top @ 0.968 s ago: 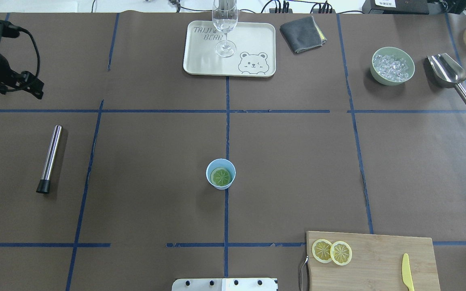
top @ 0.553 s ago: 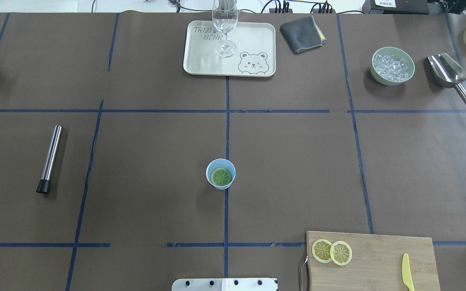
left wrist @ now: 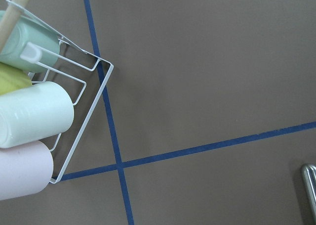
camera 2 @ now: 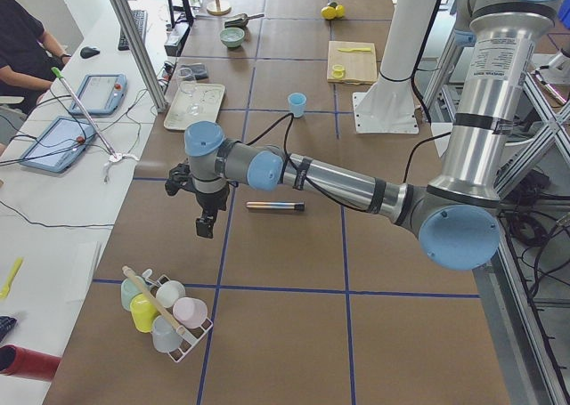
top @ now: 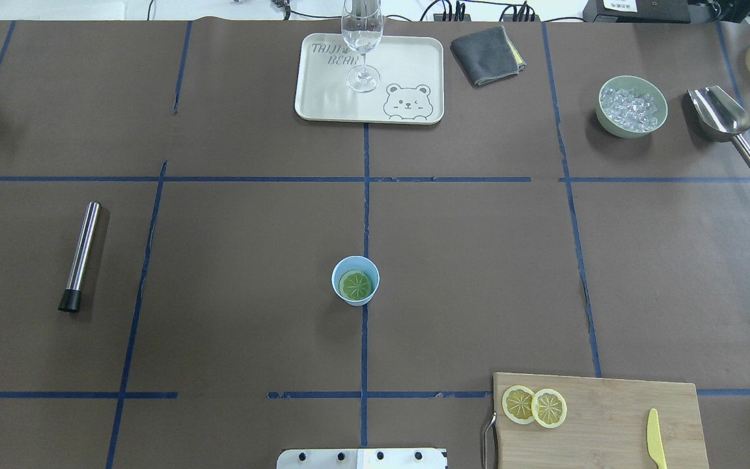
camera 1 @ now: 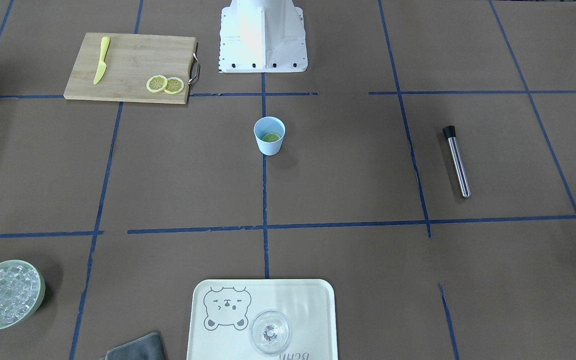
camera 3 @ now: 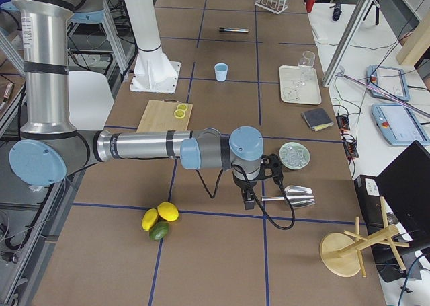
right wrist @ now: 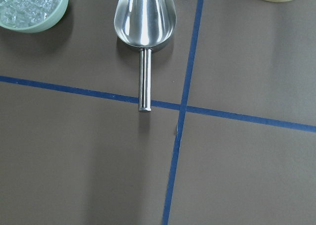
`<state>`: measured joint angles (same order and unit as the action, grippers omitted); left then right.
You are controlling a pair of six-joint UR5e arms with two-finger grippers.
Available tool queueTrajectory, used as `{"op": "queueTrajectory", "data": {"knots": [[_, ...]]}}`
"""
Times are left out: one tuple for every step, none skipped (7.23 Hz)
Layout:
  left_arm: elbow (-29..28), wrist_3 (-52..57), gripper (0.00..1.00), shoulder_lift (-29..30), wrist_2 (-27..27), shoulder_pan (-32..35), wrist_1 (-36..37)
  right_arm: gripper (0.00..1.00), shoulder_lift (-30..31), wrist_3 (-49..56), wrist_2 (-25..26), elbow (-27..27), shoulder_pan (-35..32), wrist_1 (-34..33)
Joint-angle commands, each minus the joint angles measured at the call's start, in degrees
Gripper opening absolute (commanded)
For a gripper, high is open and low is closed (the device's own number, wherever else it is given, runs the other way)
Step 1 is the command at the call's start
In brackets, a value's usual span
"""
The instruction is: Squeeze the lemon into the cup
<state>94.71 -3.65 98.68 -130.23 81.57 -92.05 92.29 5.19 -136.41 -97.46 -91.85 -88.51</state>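
Note:
The light-blue cup (top: 355,281) stands upright at the table's middle, on a blue tape line. One lime slice (top: 356,284) lies flat inside it; both also show in the front view, the cup (camera 1: 269,136) and the slice (camera 1: 271,136). Two lemon slices (top: 519,404) overlap on the wooden cutting board (top: 609,423). My left gripper (camera 2: 205,227) hangs over the table's left end, far from the cup. My right gripper (camera 3: 248,200) hangs over the right end near the scoop. Both show only in side views, and both are open.
A yellow knife (top: 655,440) lies on the board. A steel muddler (top: 80,255) lies at the left. A tray (top: 407,71) with a clear glass (top: 362,45), a grey cloth (top: 487,55), an ice bowl (top: 631,106) and a scoop (top: 720,117) sit at the back. A cup rack (left wrist: 59,111) stands under my left wrist.
The left arm, seen at the overhead view's left edge a second ago, has withdrawn out of that view. The cup and the slices have not moved.

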Motion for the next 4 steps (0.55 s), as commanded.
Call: {"op": "queueTrajectory", "data": {"knots": [[-1.36,0.23,1.0,-2.34,-0.63,0.17,-1.82,1.0,0.0,0.0,-0.17,0.16,0.0,0.0],[-1.28,0.4,1.0,-2.96,-0.9,0.86,-1.82,1.0,0.0,0.0,-0.7,0.25,0.0,0.0],[-1.28,0.49,1.0,-3.66,-0.9,3.57,-0.95,1.0,0.43,0.0,-0.7,0.34,0.09,0.0],[-1.28,0.58,1.0,-4.02,-0.9,4.99,-0.94,1.0,0.52,0.0,-0.96,1.03,0.0,0.0]]}}
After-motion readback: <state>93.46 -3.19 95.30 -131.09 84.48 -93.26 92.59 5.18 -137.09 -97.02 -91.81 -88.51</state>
